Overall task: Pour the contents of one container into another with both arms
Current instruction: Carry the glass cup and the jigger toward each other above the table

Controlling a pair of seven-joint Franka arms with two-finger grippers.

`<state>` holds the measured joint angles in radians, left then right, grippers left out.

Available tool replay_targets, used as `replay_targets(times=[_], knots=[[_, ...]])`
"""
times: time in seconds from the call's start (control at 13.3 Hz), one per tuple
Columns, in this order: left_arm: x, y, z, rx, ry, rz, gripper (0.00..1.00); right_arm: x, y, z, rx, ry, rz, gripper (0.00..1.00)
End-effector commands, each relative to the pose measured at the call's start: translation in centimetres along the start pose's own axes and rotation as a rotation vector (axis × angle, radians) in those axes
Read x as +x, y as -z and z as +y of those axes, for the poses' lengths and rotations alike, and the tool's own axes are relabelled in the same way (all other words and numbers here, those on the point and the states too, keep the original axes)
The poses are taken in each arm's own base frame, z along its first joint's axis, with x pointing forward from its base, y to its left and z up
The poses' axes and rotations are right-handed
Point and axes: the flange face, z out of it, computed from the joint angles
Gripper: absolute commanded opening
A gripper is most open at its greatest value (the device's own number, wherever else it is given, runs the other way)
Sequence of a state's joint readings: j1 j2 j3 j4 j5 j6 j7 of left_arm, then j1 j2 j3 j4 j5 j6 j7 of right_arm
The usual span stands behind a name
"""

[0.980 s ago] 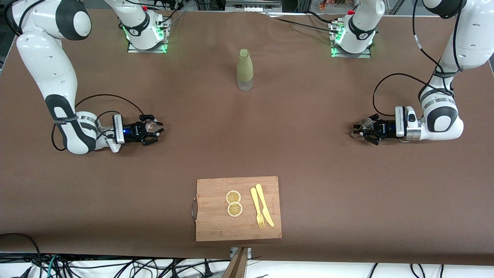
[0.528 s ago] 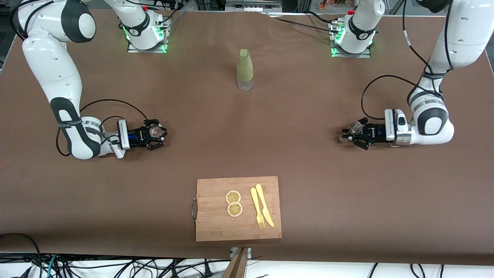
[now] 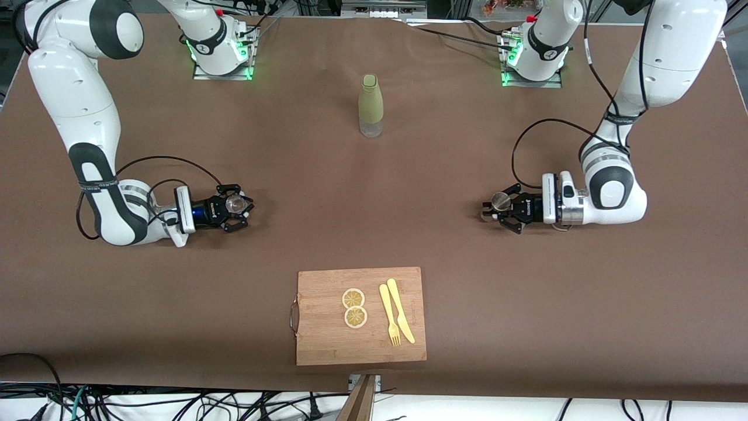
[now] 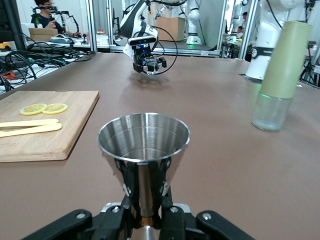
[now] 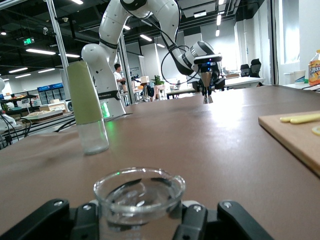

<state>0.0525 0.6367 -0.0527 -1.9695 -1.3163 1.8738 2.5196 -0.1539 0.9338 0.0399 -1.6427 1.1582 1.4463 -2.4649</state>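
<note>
My left gripper [image 3: 498,207] is shut on the narrow waist of a steel jigger cup [image 3: 500,200], held upright low over the table toward the left arm's end. In the left wrist view the jigger [image 4: 144,142] stands with its wide mouth up between the fingers [image 4: 127,182]. My right gripper [image 3: 238,206] is shut on a small clear glass [image 3: 235,202] toward the right arm's end. The right wrist view shows that glass [image 5: 139,194] upright, with the left gripper [image 5: 206,89] farther off across the table.
A green-sleeved bottle [image 3: 370,105] with a clear base stands at the table's middle, nearer the robots' bases. A wooden cutting board [image 3: 325,345] lies near the front camera, with two lemon slices [image 3: 354,307] and a yellow fork and knife [image 3: 396,316] on it.
The left arm has carried the jigger toward the table's middle. The right gripper has closed on the glass and shifted slightly nearer the front camera.
</note>
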Motion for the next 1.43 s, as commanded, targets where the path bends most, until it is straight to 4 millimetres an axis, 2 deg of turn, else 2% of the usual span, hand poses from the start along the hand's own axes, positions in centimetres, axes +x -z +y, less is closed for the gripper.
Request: replay_targets(times=[0.0, 0.15, 0.38, 0.75, 0.98, 1.21, 1.36], knots=[[1.4, -2.7, 0.0, 0.028, 0.041, 0.004, 0.0, 6.1, -1.1, 1.7, -0.016, 0.024, 0.03, 0.05], [2.5, -4.6, -0.2, 0.026, 0.062, -0.011, 0.0, 8.0, -3.1, 2.8, -0.006, 0.0, 0.025, 0.05], [5.0, -8.5, -0.1, 0.044, 0.061, -0.014, 0.0, 11.6, -5.4, 5.5, -0.037, -0.001, -0.003, 0.05], [7.2, -13.0, 0.6, 0.068, 0.102, -0.09, 0.0, 15.8, -12.9, 8.3, -0.082, -0.046, -0.023, 0.05], [7.9, -15.5, 1.2, 0.109, 0.149, -0.121, 0.0, 18.1, -17.6, 9.2, -0.125, -0.056, -0.037, 0.05], [8.0, -16.7, 1.3, 0.136, 0.19, -0.134, 0.0, 19.6, -20.6, 9.1, -0.123, -0.04, -0.03, 0.05], [7.7, -17.6, 1.7, 0.134, 0.215, -0.132, 0.0, 20.2, -21.8, 8.9, -0.103, -0.029, -0.018, 0.05]])
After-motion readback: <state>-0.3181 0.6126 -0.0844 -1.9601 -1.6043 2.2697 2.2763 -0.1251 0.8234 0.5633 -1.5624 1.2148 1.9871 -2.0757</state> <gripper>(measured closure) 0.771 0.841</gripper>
